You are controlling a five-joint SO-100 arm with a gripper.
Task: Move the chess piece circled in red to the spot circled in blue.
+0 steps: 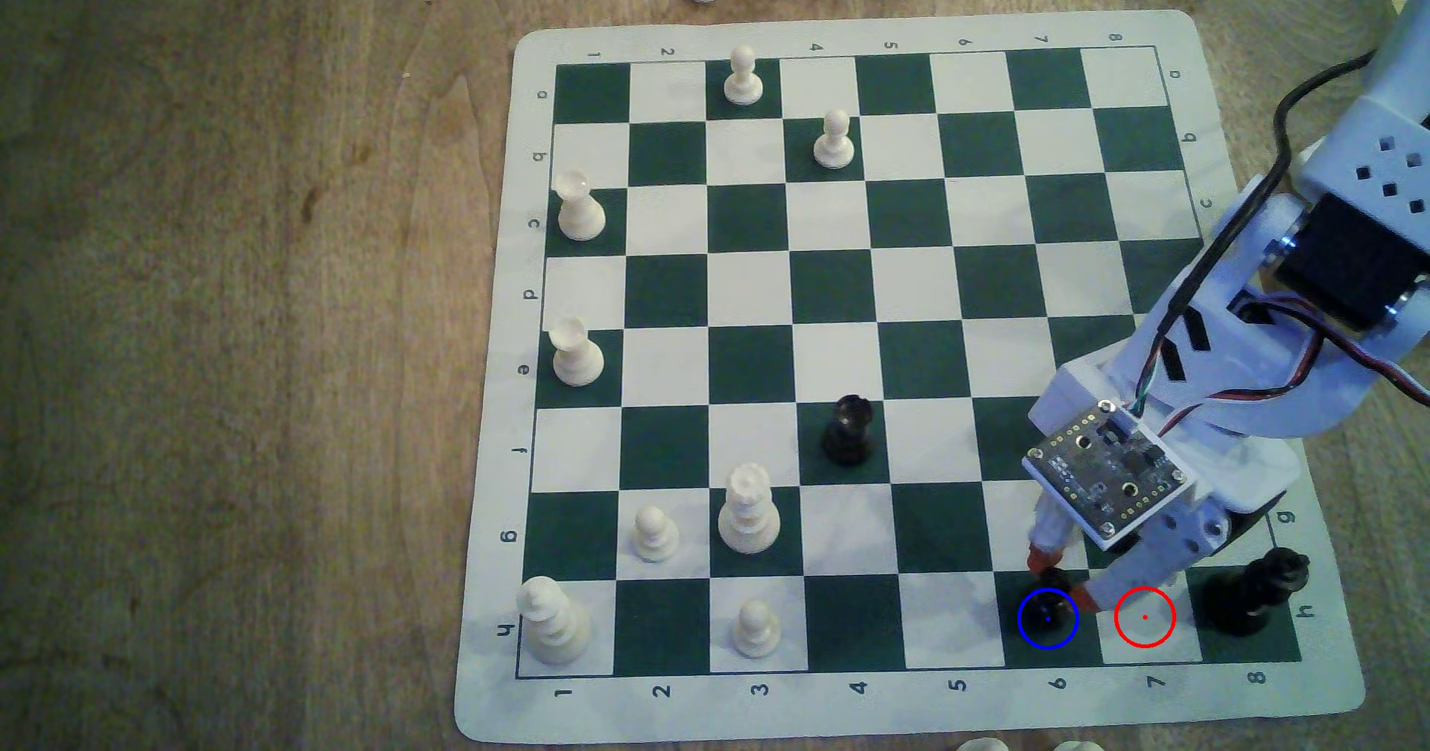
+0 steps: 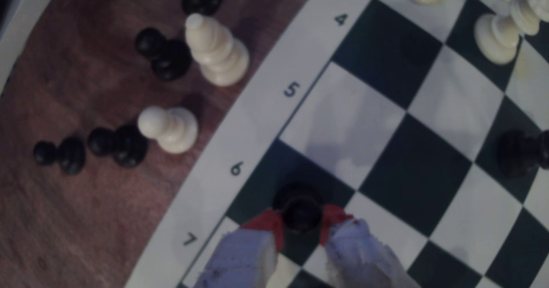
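**Setting the pawn down on the blue-ringed square**

End effector (image 1: pixel 1062 582) pinching the black pawn (image 2: pixel 301 213) between its red-tipped fingers (image 2: pixel 267 221), low over the blue-ringed dark green square (image 1: pixel 1006 627) in the board's near row. Red-ringed white square (image 1: pixel 1144 617) just beside it, already bare. Whether the base touches the chessboard (image 1: pixel 851 720): cannot tell. Best handled by lowering straight until the base sits flat and centred, then spreading the fingers gently and evenly. Straight-up retreat advised, minding the tall black piece (image 1: pixel 1253 592) near, at the exterior view's right.
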